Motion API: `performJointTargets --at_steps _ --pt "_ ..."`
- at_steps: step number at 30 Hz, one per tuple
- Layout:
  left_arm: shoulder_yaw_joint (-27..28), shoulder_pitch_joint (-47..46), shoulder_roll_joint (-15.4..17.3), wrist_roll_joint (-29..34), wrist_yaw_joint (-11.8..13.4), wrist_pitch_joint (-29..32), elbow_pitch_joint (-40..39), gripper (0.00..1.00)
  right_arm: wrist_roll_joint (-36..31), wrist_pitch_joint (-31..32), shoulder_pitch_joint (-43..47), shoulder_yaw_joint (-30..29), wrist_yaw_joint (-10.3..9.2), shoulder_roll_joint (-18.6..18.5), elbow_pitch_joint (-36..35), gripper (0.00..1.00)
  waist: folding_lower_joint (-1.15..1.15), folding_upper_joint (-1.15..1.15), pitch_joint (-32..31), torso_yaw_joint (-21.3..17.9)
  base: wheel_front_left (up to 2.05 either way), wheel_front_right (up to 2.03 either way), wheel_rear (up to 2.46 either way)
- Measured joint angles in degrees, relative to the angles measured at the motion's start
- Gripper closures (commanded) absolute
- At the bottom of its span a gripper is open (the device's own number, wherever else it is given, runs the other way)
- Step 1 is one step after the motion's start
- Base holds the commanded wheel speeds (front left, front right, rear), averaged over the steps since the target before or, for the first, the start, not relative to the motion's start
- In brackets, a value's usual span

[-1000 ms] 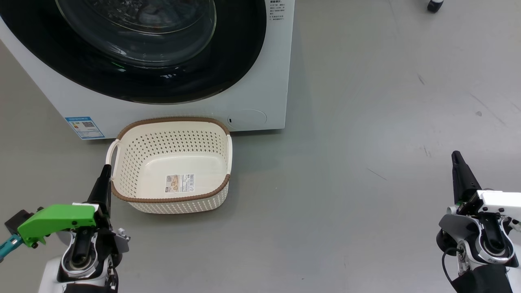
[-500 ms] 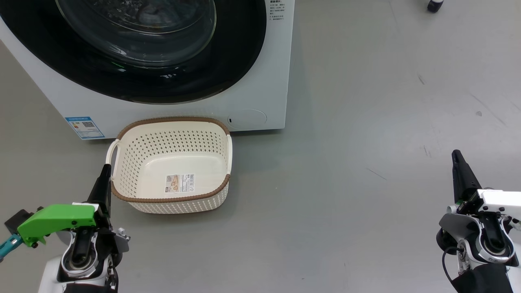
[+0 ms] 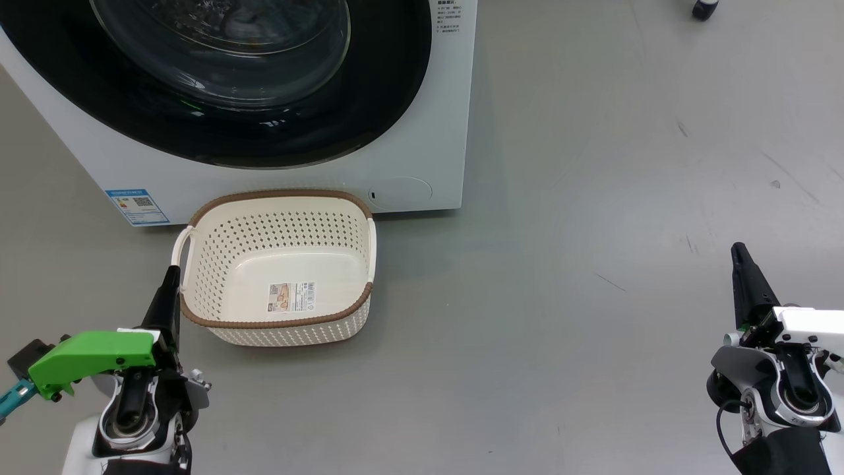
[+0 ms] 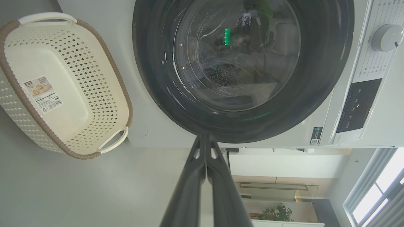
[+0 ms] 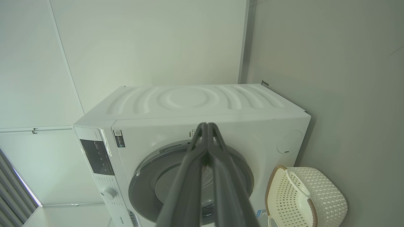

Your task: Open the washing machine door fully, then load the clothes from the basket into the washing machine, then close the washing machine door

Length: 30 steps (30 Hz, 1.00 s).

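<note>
Our left gripper (image 3: pixel 173 272) sits at the lower left of the head view, its two dark fingers pressed together with nothing between them. Its tip lies just beside the near left corner of the basket (image 3: pixel 277 194), by the white side handle (image 3: pixel 182 254); we cannot tell whether it touches. The basket stands on the grey floor (image 3: pixel 560 277), its far rim close against the lower front of the washing machine (image 3: pixel 422 145), and the label sticker (image 3: pixel 291 297) on its bare bottom is in plain sight. The washing machine door (image 3: pixel 395 86) lies shut, flat against the front, above and beyond the basket. In the left wrist view our closed fingers point at the edge of the door's black ring. Our right gripper (image 3: pixel 739 252) is at the lower right, also closed and holding nothing. It is well apart from both basket and washer across the open floor. In its wrist view the fingers point at the washer's front.
</note>
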Motion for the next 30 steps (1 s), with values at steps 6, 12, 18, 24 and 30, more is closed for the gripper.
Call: performJointTargets --at_steps 6,12,18,24,30 --pt "0.0 0.0 0.0 0.0 0.0 0.0 0.0 1.00 0.0 0.0 0.0 0.0 0.00 0.0 0.0 1.00 0.00 0.00 0.0 0.0 0.00 0.00 0.00" --pt "0.0 0.0 0.0 -0.1 0.0 0.0 -0.1 1.00 0.0 0.0 0.0 0.0 0.00 0.0 0.0 1.00 0.00 0.00 0.0 0.0 0.00 0.00 0.00" --pt "-0.1 0.0 0.0 -0.1 0.0 -0.1 -0.1 1.00 0.0 0.0 0.0 0.0 0.00 0.0 0.0 1.00 0.00 0.00 0.0 0.0 0.00 0.00 0.00" --pt "-0.1 0.0 0.0 -0.1 0.0 -0.1 -0.1 1.00 0.0 0.0 0.0 0.0 0.00 0.0 0.0 1.00 0.00 0.00 0.0 0.0 0.00 0.00 0.00" --pt "-0.1 0.0 0.0 -0.1 0.0 -0.1 -0.2 1.00 0.0 0.0 0.0 0.0 0.00 0.0 0.0 1.00 0.00 0.00 0.0 0.0 0.00 0.00 0.00"
